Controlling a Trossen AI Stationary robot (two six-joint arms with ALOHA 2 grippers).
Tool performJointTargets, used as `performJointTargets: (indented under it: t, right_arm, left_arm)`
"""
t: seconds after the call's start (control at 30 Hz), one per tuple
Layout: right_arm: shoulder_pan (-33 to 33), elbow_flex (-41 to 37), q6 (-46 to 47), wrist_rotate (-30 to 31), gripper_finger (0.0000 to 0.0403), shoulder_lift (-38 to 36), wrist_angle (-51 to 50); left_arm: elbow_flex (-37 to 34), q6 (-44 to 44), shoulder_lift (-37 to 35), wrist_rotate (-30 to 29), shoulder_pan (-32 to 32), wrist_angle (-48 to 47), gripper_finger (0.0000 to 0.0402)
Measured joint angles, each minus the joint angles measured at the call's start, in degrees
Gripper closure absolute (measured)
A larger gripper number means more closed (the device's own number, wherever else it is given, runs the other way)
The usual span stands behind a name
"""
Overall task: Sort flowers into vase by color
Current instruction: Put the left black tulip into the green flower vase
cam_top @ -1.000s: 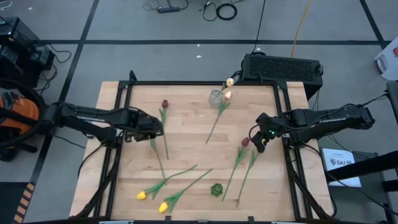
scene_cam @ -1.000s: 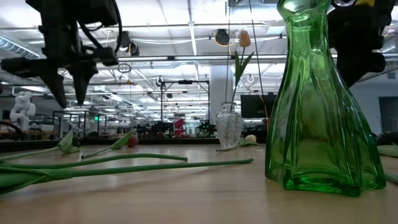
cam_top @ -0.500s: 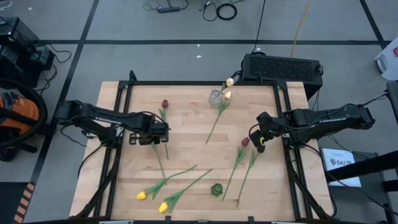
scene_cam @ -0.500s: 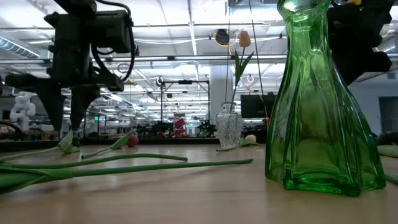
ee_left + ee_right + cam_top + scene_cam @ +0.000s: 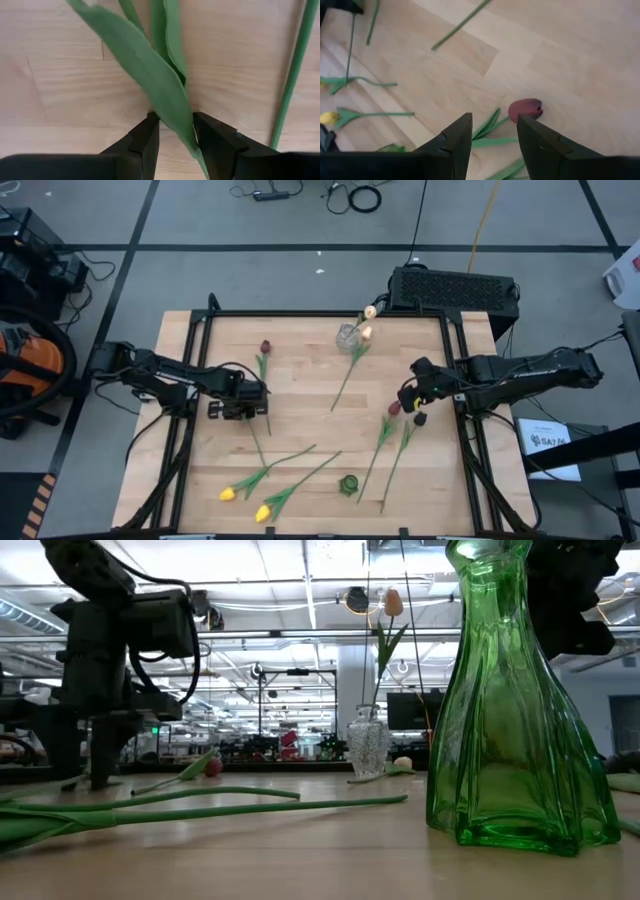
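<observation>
My left gripper (image 5: 244,410) is down at the table left of centre, open, its fingers astride a green tulip leaf (image 5: 150,85); that tulip's head is hidden. A dark red tulip (image 5: 265,347) lies just beyond, and its stem (image 5: 292,75) passes beside the gripper. My right gripper (image 5: 408,404) hovers open and empty at the right, just short of a dark red tulip head (image 5: 525,109). Two yellow tulips (image 5: 228,494) lie near the front. A green vase (image 5: 348,484) stands at the front centre. A clear vase (image 5: 347,335) at the back holds a peach tulip (image 5: 394,602). My left gripper points down with one fingertip (image 5: 146,137) on each side of the leaf's narrow end (image 5: 175,117). The leaf fills only part of the gap between them and curls up off the table. I cannot tell whether the fingers press it.
A second peach tulip (image 5: 366,332) lies beside the clear vase, its stem running toward the table's middle. Two more stems (image 5: 385,450) lie at the right front by the green vase. A black frame (image 5: 200,320) runs round the table.
My left gripper has gone toward the table's near edge and down, from well above the table to the tabletop, and now straddles the leaf. The flowers have stayed where they were.
</observation>
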Motion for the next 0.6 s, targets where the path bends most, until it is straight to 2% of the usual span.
performJointTargets:
  t: [0.2,0.27,0.4,0.53,0.6]
  right_arm:
    - [0.00,0.00,0.19,2.97,0.0255,0.04,0.24]
    - [0.00,0.00,0.11,3.37,0.0255,0.02,0.25]
    - [0.00,0.00,-0.60,3.35,0.0255,0.02,0.23]
    - [0.00,0.00,-1.25,2.83,0.0255,0.02,0.05]
    - [0.00,0.00,-2.47,2.08,0.0255,0.02,-0.60]
  left_arm:
    - [0.15,5.83,0.12,-0.97,0.28,-0.61,0.0278]
    - [0.15,6.61,0.13,-1.10,0.39,-0.65,0.0304]
    - [0.04,9.59,-0.33,-2.80,0.34,-0.56,0.0382]
    - [0.12,9.66,-2.59,-4.78,0.33,-0.26,0.0387]
    - [1.06,9.62,-4.46,-9.46,0.30,-0.46,0.0388]
